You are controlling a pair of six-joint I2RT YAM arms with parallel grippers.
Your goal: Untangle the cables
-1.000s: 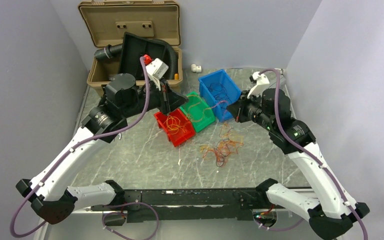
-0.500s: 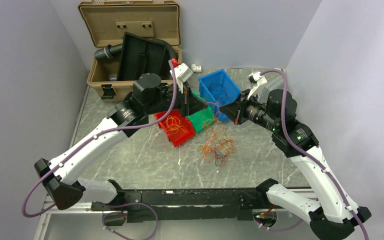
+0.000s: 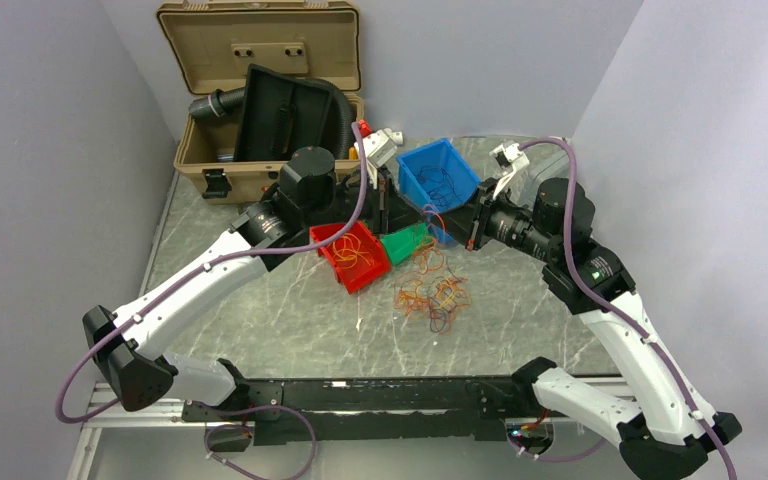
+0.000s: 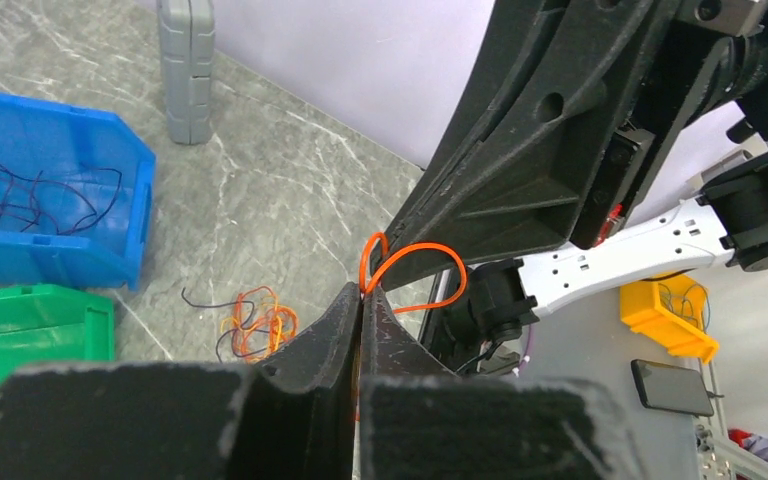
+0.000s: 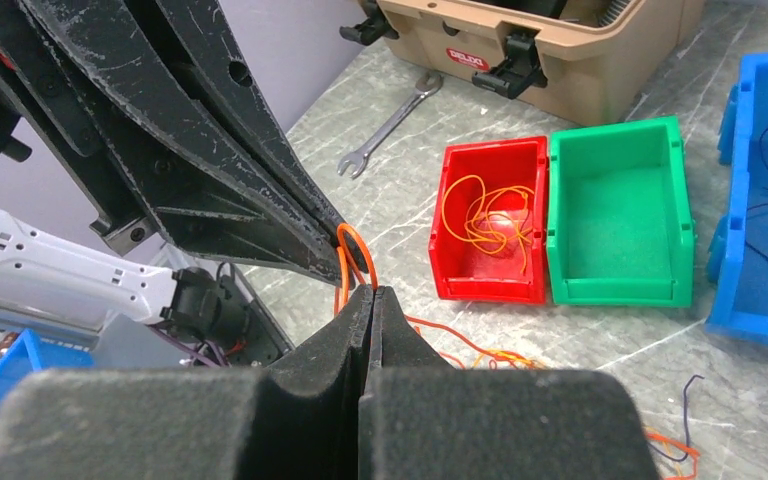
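Swinging across from above the red bin, the left gripper now meets the right gripper over the green bin, at twelve o'clock from the heap of cables on the table. Both pairs of jaws are pinched tight on what appears to be one orange wire, looped at their tips. Drawing the two apart slowly, with the strand lifted clear of the heap, would likely free it without snagging others. Dark strands lie in the blue bin at one o'clock.
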